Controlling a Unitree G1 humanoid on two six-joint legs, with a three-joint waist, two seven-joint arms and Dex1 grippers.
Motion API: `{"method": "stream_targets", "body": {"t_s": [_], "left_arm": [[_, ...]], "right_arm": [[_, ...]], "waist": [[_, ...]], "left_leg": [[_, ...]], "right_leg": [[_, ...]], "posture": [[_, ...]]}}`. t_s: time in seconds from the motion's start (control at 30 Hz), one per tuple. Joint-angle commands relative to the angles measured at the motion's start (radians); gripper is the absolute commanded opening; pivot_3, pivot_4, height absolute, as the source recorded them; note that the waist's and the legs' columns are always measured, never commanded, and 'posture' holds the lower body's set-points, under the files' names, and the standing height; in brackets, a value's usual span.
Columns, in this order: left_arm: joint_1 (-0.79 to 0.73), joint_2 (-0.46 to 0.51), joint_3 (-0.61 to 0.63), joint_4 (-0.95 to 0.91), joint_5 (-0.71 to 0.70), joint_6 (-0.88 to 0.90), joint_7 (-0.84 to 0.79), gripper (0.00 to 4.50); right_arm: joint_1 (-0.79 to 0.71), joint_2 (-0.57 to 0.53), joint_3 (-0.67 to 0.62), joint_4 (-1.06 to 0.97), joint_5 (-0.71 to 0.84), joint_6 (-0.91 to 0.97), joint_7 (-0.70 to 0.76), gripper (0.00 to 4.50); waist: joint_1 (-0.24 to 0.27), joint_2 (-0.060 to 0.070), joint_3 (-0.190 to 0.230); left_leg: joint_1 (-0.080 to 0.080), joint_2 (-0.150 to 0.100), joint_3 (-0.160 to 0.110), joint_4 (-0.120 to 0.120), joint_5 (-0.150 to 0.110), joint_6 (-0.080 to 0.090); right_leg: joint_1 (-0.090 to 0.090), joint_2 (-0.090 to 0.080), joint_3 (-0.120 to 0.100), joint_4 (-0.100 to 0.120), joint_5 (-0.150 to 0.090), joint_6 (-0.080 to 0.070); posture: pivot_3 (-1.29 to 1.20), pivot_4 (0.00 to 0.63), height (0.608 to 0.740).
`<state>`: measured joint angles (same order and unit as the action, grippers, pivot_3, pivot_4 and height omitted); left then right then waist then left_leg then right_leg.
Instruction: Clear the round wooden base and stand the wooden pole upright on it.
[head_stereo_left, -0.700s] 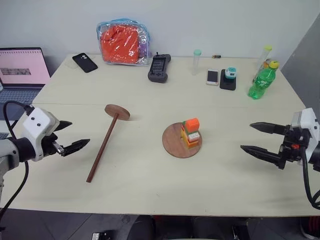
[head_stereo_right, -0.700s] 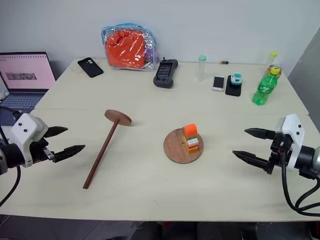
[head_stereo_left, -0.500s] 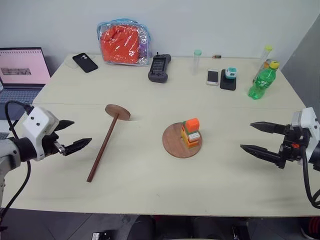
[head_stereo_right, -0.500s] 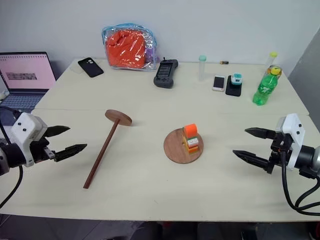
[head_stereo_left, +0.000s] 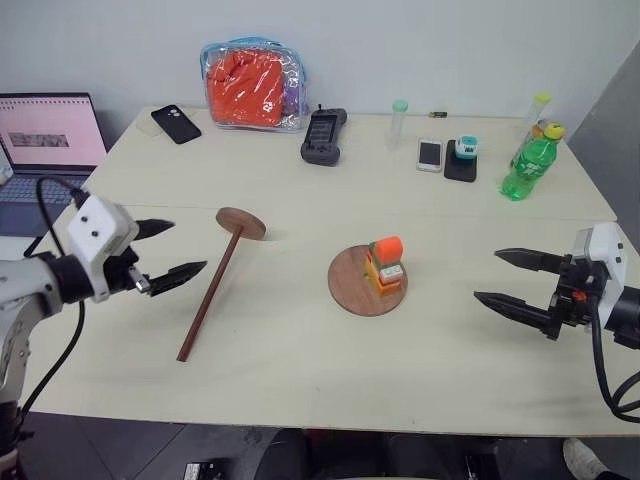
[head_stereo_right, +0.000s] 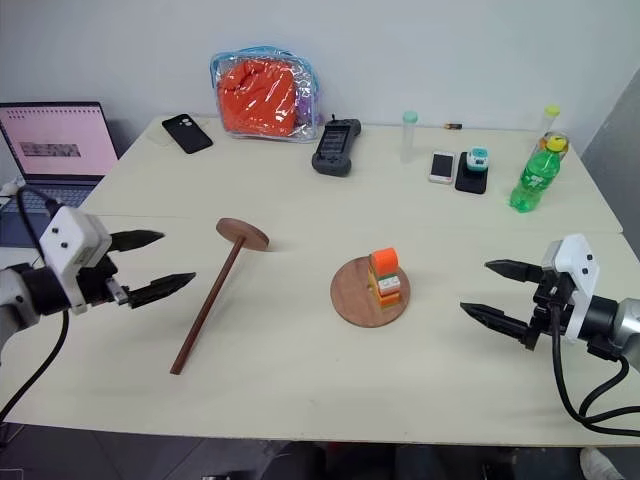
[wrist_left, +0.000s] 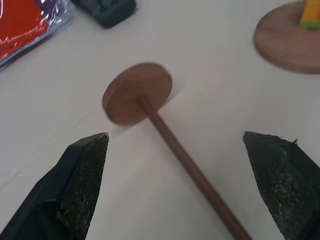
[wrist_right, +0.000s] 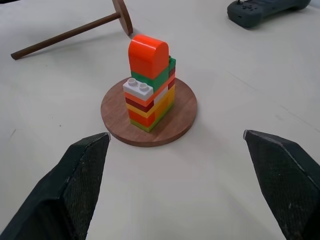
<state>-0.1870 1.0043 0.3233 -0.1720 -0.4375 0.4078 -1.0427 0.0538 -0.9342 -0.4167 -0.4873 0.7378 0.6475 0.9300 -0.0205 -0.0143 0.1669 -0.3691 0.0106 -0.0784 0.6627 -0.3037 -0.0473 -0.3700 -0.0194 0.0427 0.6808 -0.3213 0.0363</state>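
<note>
Round wooden base (head_stereo_left: 367, 284) mid-desk, toy-brick stack (head_stereo_left: 385, 265) standing on its right part. Wooden pole (head_stereo_left: 211, 293) lies flat left of it, disc end far. Left hand (head_stereo_left: 168, 252) agape near pole; right hand (head_stereo_left: 508, 280) agape, empty, right of base.

We see the flat reddish-brown round wooden base (head_stereo_left: 366, 284) bearing stacked bricks; beside it the long dark-brown wooden pole (head_stereo_left: 212, 292) lies flat.
</note>
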Motion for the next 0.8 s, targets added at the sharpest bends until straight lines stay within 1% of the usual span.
{"method": "stream_targets", "body": {"t_s": [0.03, 0.17, 0.27, 0.33, 0.4, 0.57, 0.63, 0.8], "left_arm": [[-0.090, -0.021, -0.088, -0.098, -0.060, 0.023, -0.041, 4.46], [-0.160, -0.049, -0.187, -0.152, -0.086, 0.049, -0.081, 4.46], [-0.234, -0.094, -0.271, -0.149, -0.093, 0.037, -0.123, 4.46], [-0.275, -0.116, -0.306, -0.112, -0.078, 0.017, -0.150, 4.46], [-0.291, -0.125, -0.328, -0.075, -0.052, -0.013, -0.178, 4.46], [-0.284, -0.120, -0.361, -0.020, -0.004, -0.086, -0.236, 4.46], [-0.282, -0.122, -0.363, -0.016, 0.000, -0.097, -0.248, 4.46], [-0.276, -0.128, -0.367, -0.011, 0.008, -0.108, -0.259, 4.46]], "right_arm": [[0.019, 0.021, -0.012, -0.108, 0.007, 0.029, -0.083, 4.50], [0.008, 0.066, 0.041, -0.177, -0.009, 0.107, -0.232, 4.50], [-0.053, 0.187, 0.126, -0.218, 0.023, 0.155, -0.381, 4.50], [-0.089, 0.250, 0.202, -0.222, -0.038, 0.200, -0.494, 4.50], [-0.113, 0.307, 0.262, -0.230, -0.073, 0.222, -0.566, 4.50], [-0.175, 0.441, 0.423, -0.230, -0.161, 0.218, -0.686, 4.50], [-0.200, 0.484, 0.459, -0.204, -0.202, 0.208, -0.719, 4.50], [-0.238, 0.551, 0.505, -0.160, -0.245, 0.210, -0.740, 4.50]], "waist": [[-0.001, 0.000, 0.000], [-0.008, 0.000, 0.000], [-0.011, 0.000, 0.000], [-0.012, 0.000, 0.000], [-0.012, 0.000, 0.000], [-0.012, 0.000, 0.000], [-0.012, 0.000, 0.000], [-0.009, 0.000, 0.000]], "left_leg": [[0.000, 0.000, 0.000, 0.000, 0.000, 0.000], [-0.001, 0.000, 0.001, 0.000, 0.000, 0.000], [-0.001, 0.001, 0.001, 0.000, 0.000, 0.000], [-0.001, 0.001, 0.001, 0.000, 0.000, 0.000], [-0.002, 0.000, 0.000, 0.001, 0.000, 0.000], [-0.005, 0.001, 0.000, 0.001, 0.000, 0.000], [-0.008, 0.001, 0.000, 0.002, 0.000, 0.000], [-0.011, 0.000, -0.001, 0.003, 0.000, -0.001]], "right_leg": [[0.000, 0.000, 0.000, 0.000, 0.000, 0.000], [-0.001, 0.000, 0.000, 0.000, 0.000, 0.000], [-0.002, 0.001, 0.000, 0.001, 0.000, 0.000], [-0.002, 0.002, 0.000, 0.002, 0.000, 0.000], [-0.003, 0.005, 0.000, 0.002, 0.000, 0.000], [-0.006, 0.005, 0.000, 0.001, 0.000, 0.000], [-0.009, 0.005, 0.000, 0.003, 0.000, 0.000], [-0.012, 0.004, -0.001, 0.003, 0.000, 0.000]], "posture": [[0.00, 0.150, 0.740], [0.00, 0.150, 0.740], [0.00, 0.150, 0.740], [0.00, 0.150, 0.740], [0.00, 0.150, 0.740], [0.00, 0.150, 0.740], [0.00, 0.150, 0.740], [0.00, 0.150, 0.740]]}}
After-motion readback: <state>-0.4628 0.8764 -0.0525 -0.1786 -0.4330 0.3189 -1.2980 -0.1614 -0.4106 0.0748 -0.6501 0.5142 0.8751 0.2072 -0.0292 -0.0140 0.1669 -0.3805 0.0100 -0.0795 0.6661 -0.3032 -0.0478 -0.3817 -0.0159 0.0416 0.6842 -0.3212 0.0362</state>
